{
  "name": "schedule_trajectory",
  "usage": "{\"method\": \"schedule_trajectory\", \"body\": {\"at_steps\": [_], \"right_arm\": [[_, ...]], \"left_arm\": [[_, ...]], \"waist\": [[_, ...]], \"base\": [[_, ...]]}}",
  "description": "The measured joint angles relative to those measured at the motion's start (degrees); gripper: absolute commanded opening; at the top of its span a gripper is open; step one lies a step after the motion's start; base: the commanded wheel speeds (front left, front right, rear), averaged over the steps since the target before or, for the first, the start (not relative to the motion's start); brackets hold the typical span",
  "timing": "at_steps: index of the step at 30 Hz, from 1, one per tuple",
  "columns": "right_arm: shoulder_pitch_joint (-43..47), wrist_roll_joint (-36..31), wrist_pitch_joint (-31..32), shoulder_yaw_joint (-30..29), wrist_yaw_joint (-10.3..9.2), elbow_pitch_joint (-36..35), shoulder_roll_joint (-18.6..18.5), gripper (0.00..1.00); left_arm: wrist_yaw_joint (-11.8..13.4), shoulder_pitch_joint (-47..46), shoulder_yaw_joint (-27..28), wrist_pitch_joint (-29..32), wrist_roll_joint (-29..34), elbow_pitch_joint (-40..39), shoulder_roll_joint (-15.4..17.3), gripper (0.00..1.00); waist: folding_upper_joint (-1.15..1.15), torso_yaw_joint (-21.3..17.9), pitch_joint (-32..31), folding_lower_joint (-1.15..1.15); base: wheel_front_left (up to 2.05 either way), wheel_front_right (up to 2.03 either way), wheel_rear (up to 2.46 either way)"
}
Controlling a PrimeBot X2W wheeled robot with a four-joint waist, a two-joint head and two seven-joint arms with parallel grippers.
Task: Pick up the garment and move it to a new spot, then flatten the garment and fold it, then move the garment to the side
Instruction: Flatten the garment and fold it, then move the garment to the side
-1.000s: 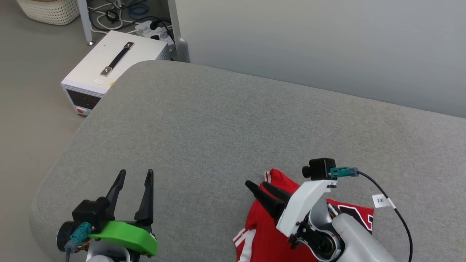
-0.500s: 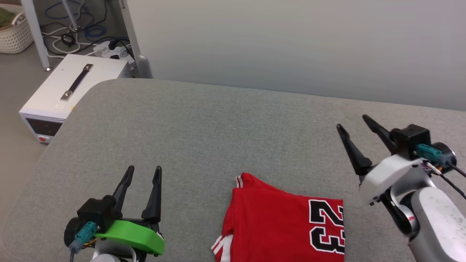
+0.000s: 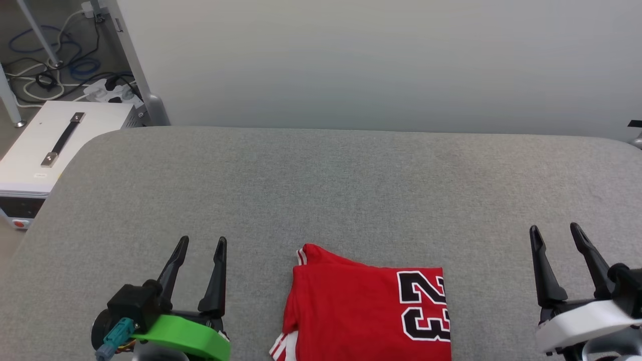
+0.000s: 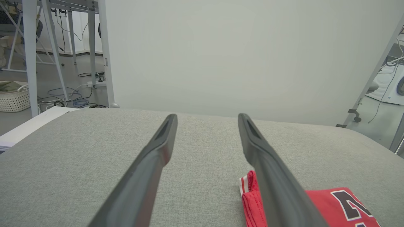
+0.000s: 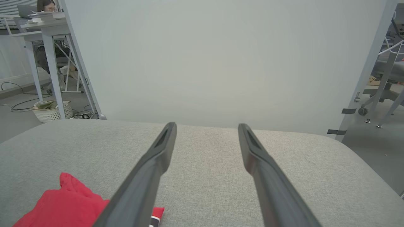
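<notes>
The garment (image 3: 361, 311), a red jersey folded into a neat rectangle with black-and-white "23" lettering, lies on the grey padded table (image 3: 321, 190) near its front edge. Its striped trim corner appears in the left wrist view as garment (image 4: 251, 198), and its red edge in the right wrist view as garment (image 5: 63, 205). My left gripper (image 3: 203, 243) stands open to the left of it, apart from the cloth. My right gripper (image 3: 554, 230) stands open well to the right of it. Both hold nothing.
A white equipment box (image 3: 45, 145) with a black handle sits on the floor beyond the table's left end, beside cables and a power strip (image 3: 108, 90). A pale partition wall (image 3: 351, 60) stands behind the table. A woven basket (image 5: 52, 110) and a seated person (image 5: 45, 6) are far left.
The head camera has swung right, shifting the whole scene left. My right gripper has lifted off the garment and drawn back to the lower right, leaving the folded garment lying flat. The left gripper has shifted a little.
</notes>
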Motion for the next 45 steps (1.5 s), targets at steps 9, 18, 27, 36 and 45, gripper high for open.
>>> {"method": "schedule_trajectory", "body": {"at_steps": [9,18,27,36,45], "right_arm": [[4.2,-1.5,-2.6,-0.8,0.00,-0.6,3.8,1.00],[4.3,-1.5,-3.6,-0.6,0.00,1.7,4.4,1.00],[4.3,-1.5,-2.9,-0.3,0.00,2.2,4.4,1.00],[3.0,2.7,19.1,7.2,0.01,1.8,-1.0,1.00],[-0.6,11.4,48.2,7.6,0.00,-0.5,-1.2,1.00]], "left_arm": [[0.0,2.3,-0.3,0.0,0.1,-0.5,-0.1,1.00],[0.0,2.3,-1.2,0.0,0.7,-0.5,-0.2,1.00],[0.0,2.3,-1.4,0.0,1.2,-0.5,-0.3,1.00],[0.0,1.6,-2.0,0.0,1.4,-0.4,-0.2,1.00],[0.0,-0.9,-3.3,0.0,1.6,0.2,-0.3,1.00]], "waist": [[0.00,-0.7,0.2,0.00],[0.00,-0.2,0.4,0.00],[0.00,0.4,0.8,0.00],[0.00,1.4,3.2,0.00],[0.00,3.2,6.7,0.00]], "base": [[0.00,0.00,0.00],[0.00,0.00,0.00],[0.00,0.00,0.00],[0.00,0.00,0.00],[0.00,0.00,0.00]]}}
